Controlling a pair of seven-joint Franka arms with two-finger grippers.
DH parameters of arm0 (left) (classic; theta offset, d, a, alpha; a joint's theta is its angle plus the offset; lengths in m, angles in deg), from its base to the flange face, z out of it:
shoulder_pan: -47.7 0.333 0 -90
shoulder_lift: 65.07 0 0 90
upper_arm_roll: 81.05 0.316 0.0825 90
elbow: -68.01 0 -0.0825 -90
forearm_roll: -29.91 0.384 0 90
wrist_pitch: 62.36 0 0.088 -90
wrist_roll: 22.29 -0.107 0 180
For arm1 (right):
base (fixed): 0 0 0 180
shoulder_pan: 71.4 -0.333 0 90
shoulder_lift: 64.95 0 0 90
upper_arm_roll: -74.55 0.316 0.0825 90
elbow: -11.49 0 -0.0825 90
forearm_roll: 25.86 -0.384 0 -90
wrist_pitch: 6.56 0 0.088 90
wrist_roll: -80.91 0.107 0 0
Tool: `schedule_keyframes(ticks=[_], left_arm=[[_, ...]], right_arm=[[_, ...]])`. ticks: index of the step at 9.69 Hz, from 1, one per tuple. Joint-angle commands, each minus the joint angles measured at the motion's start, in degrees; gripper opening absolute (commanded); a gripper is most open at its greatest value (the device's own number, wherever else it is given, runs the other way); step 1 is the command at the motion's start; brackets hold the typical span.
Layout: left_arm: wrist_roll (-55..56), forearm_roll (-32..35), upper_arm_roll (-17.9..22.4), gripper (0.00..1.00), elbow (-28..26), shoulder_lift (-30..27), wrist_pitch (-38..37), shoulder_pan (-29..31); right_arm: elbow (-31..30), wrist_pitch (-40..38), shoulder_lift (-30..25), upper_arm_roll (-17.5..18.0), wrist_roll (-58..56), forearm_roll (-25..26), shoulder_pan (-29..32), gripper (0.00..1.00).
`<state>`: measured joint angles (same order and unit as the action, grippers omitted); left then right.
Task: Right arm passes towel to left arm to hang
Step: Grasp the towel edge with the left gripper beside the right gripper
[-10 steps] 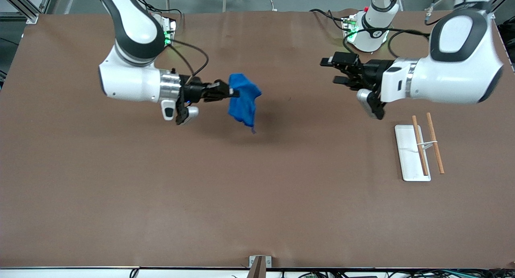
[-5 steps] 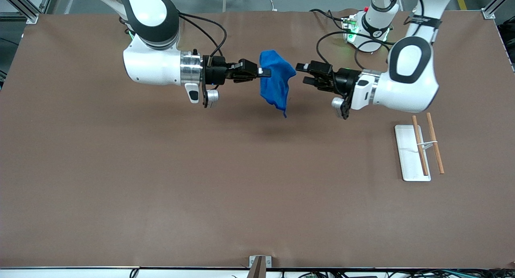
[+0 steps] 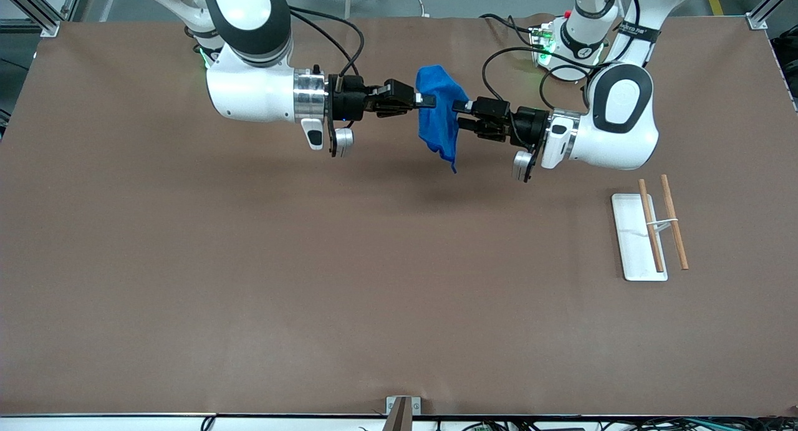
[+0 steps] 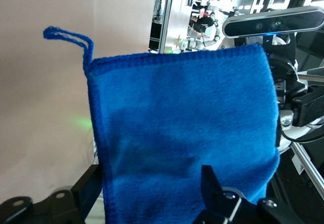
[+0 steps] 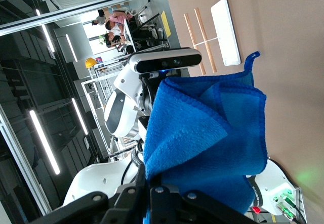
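The blue towel (image 3: pixel 439 116) hangs in the air over the middle of the table, its small loop (image 4: pixel 71 37) at one corner. My right gripper (image 3: pixel 427 99) is shut on the towel's upper edge, as the right wrist view (image 5: pixel 152 183) shows. My left gripper (image 3: pixel 464 113) faces it from the left arm's end. It is open, with one finger on each side of the hanging cloth (image 4: pixel 182 123); its fingers (image 4: pixel 212 183) stand apart. The towel covers the middle of the right wrist view (image 5: pixel 212 133).
A white tray (image 3: pixel 629 237) with two wooden rods (image 3: pixel 674 222) lies on the brown table toward the left arm's end, nearer the front camera than the grippers. It also shows in the right wrist view (image 5: pixel 225 29). Cables run by both bases.
The right arm carried the towel toward the left arm's end and up the view. The left arm swung in to meet it, and its open jaws now straddle the towel.
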<state>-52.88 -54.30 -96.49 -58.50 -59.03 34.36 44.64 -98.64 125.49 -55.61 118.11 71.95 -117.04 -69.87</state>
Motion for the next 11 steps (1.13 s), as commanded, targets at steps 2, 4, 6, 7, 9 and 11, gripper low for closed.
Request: schedule_keyframes(ticks=[2, 4, 6, 7, 9, 11], left_arm=[[-2.8, -5.2, -0.2, 0.84, -3.3, -0.2, 1.8, -0.3], [-4.6, -5.9, -1.9, 0.82, -4.3, 0.4, 4.1, -0.4], [-6.1, -9.1, -4.2, 0.82, -4.4, 2.0, 8.0, -0.4], [-6.8, -9.3, -4.8, 0.82, -4.4, 2.6, 8.9, -0.4], [-7.4, -11.2, -4.8, 0.70, -4.1, 2.2, 9.1, 0.1], [-9.3, -13.5, -4.8, 0.23, -4.0, 2.0, 9.1, 0.3]], right_arm=[[0.4, 0.8, 0.2, 0.5, -0.4, -1.9, 0.1, 0.00], [0.4, 0.8, 0.2, 0.5, -0.5, -1.9, 0.1, 0.00], [0.4, 0.8, 0.2, 0.6, -0.5, -1.9, 0.0, 0.00], [0.4, 0.8, 0.2, 0.6, -0.4, -1.9, 0.0, 0.00], [0.4, 0.8, 0.2, 0.6, -0.4, -1.9, 0.0, 0.00], [0.4, 0.8, 0.2, 0.6, -0.5, -1.9, 0.0, 0.00]])
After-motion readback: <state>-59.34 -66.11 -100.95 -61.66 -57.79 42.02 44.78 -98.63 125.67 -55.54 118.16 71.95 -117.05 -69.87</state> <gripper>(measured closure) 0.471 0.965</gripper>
